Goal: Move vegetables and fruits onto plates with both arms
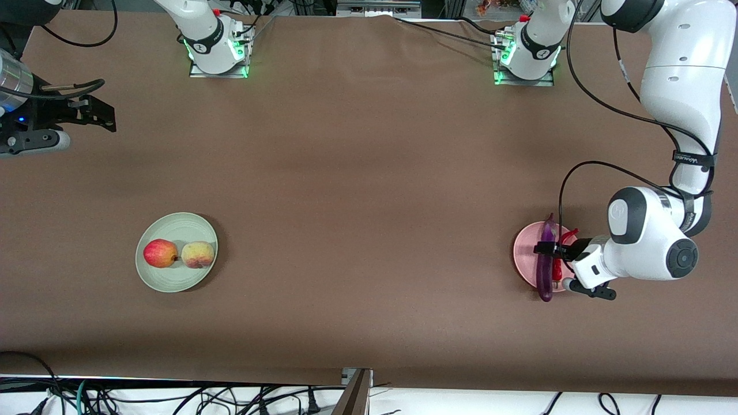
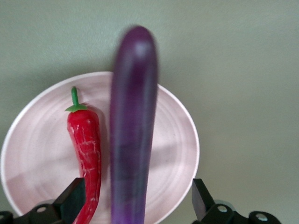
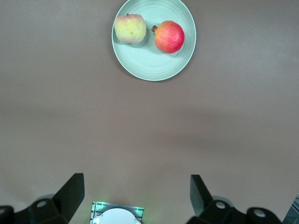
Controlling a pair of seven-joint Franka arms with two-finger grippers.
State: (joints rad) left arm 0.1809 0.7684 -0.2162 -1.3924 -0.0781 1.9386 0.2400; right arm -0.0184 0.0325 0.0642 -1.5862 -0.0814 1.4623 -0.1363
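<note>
Under the left tool point(image 1: 556, 252) the pink plate point(image 1: 523, 249) is lying toward the left arm's end of the table point(image 1: 357, 173), and the eggplant point(image 1: 545, 265) is stretching across it with both ends reaching past the rim. The wrist view is showing the eggplant point(image 2: 133, 126) running lengthwise up the middle of the gap between the fingers point(image 2: 70, 198), its long axis crossing the line from finger to finger, and the fingers are standing spread well clear of its sides, pinching nothing. The chili pepper point(image 2: 86, 149) is lying on the pink plate point(image 2: 173, 121) just beside the eggplant, roughly parallel to it, with its lower end close to one finger; the coming move, probably a straight lift away, is turning on keeping that finger off the pepper.

Well apart from both tools, the green plate point(image 1: 173, 278) is holding the red fruit point(image 1: 160, 253) and the pale fruit point(image 1: 198, 254) side by side. The right tool point(image 1: 109, 120) is waiting over bare table at the right arm's end, its fingers point(image 3: 70, 191) spread and empty, so the left tool is by far the nearer to the vegetables.

Small lettering is showing on a black strap point(image 1: 691, 158) around the left arm, too small to read.
</note>
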